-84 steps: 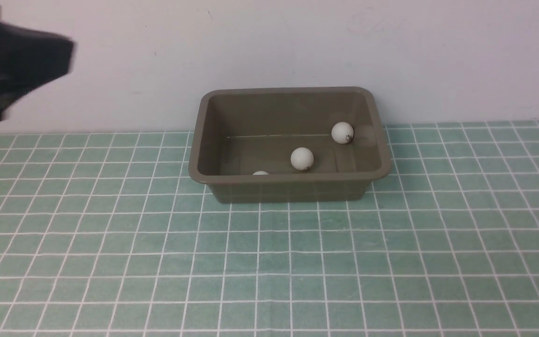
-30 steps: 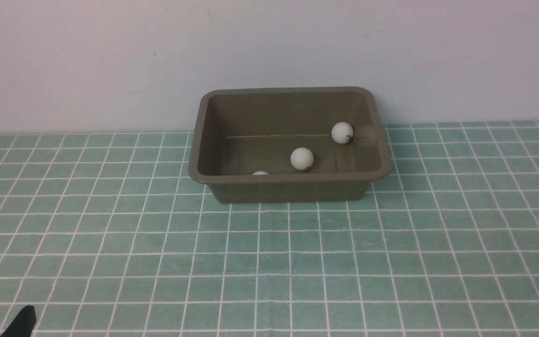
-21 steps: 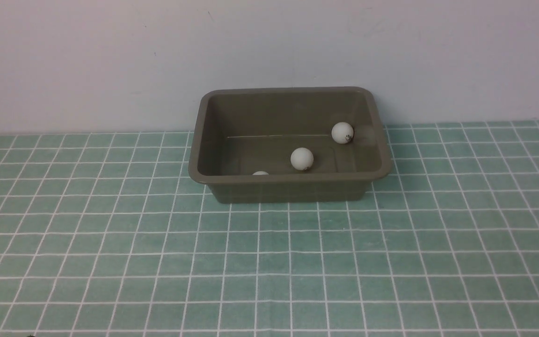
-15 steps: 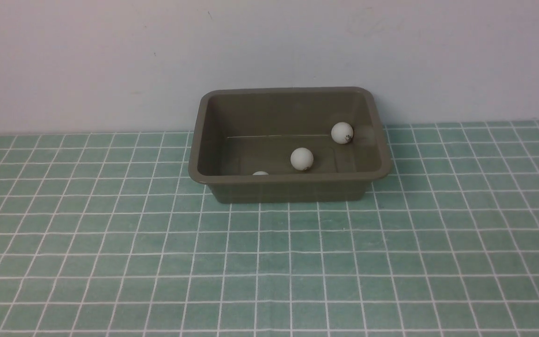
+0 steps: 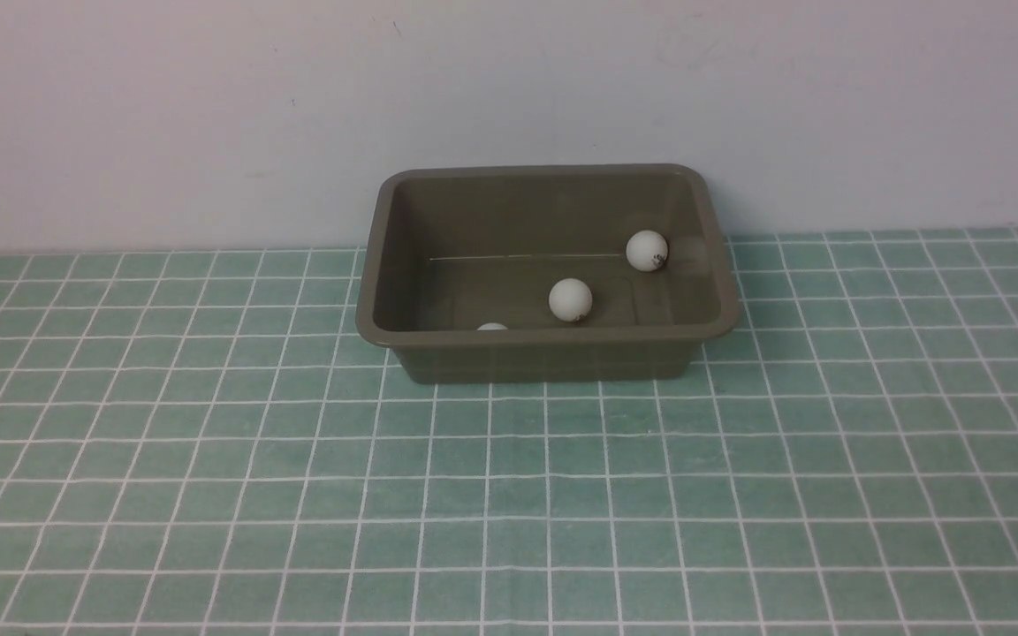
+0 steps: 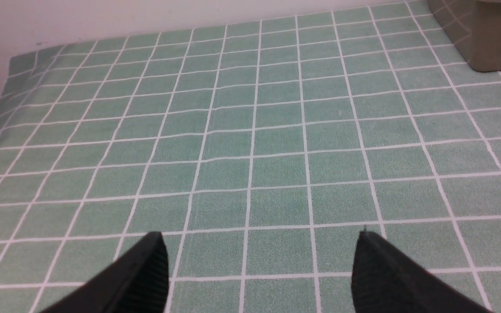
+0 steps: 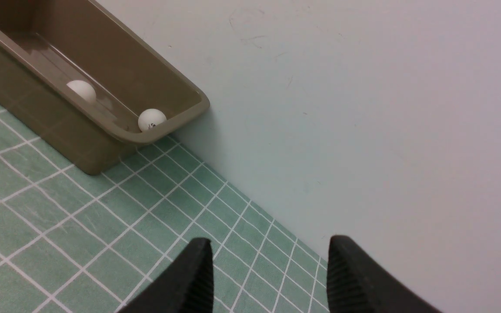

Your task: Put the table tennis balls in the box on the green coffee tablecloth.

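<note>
Pale wall (image 5: 208,106) closes off the far side of the table, and the green coffee tablecloth (image 5: 509,495) covers everything in front of it.

My left hand (image 6: 260,237) hangs low over bare cloth, spread wide and holding nothing. One corner of the box (image 5: 553,353) lies ahead of it and off to its right, well apart.

All three table tennis balls sit inside the box. The leftmost ball (image 5: 491,327) is nearest my hands, tucked against the near wall with only its top showing. The middle ball (image 5: 570,299) rests on the open floor. The far-right ball (image 5: 647,250) sits by the back right corner, farthest from me.

My right hand (image 7: 270,240) is pulled back too, fingers a little apart with nothing between them. The box's right end lies ahead of it and to its left, and the wall is well ahead of it.

I see no ball left on the cloth, so I judge the job done.

The risk now is my own clumsiness:
- A careless sweep of either hand could catch the flared rim.
- That could shove or tip the light box, and the balls would roll out.
- Dragging a fingertip on the cloth could tug the box along with it.
- My right hand, though well back from the wall, could strike it if I push too far forward.
</note>
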